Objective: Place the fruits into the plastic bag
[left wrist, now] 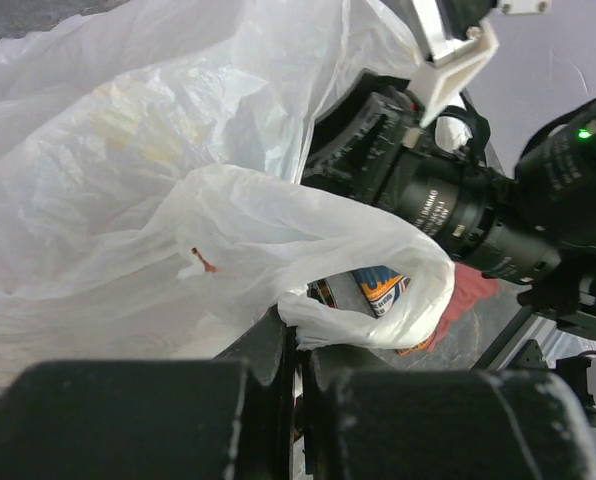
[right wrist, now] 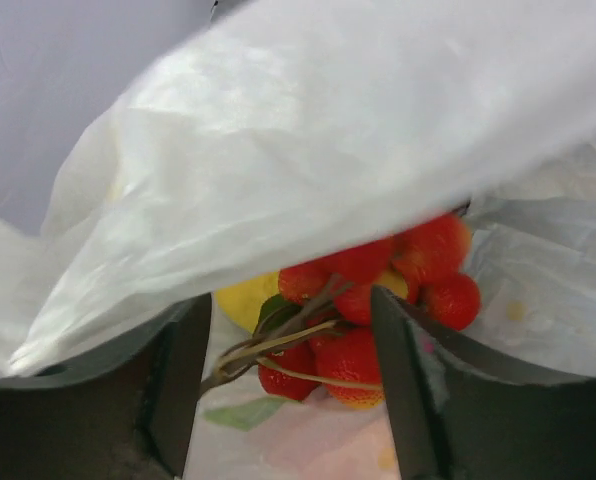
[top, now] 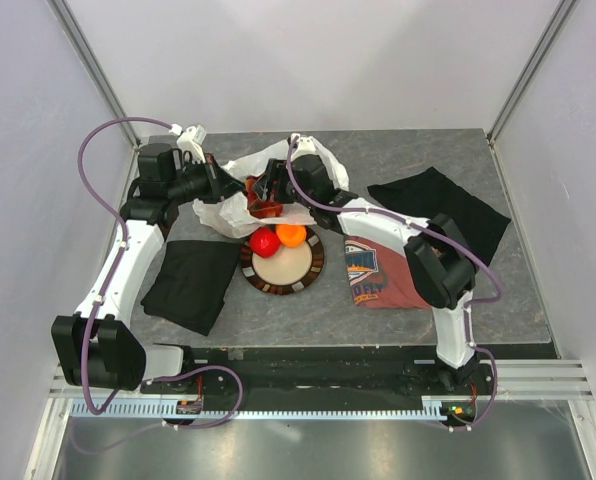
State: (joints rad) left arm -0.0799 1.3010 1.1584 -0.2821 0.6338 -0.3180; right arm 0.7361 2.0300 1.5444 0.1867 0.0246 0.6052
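At the left, the left pincer (left wrist: 300, 345) is pressed together on a fold of the plastic bag (left wrist: 128, 200) beside a handle loop. This looks meant to hold the mouth lifted and open toward the other arm. The bag lies at the back middle of the desk (top: 308, 320), between the two wrists. Inside its mouth the right pincer (right wrist: 288, 370) stands spread, its fingers (right wrist: 408, 400) on either side of the stem of a cluster of small red fruits (right wrist: 378, 290), which it does not seem to grip. A yellow lemon (right wrist: 243, 300) lies just behind the cluster. Both rest on the bag's film under its upper sheet, so they appear already delivered. Nearer the arms' bases, a red apple (top: 265, 242) and an orange (top: 292, 235) sit touching at the back rim of the plate (top: 278, 292), outside the bag and probably the next to fetch.
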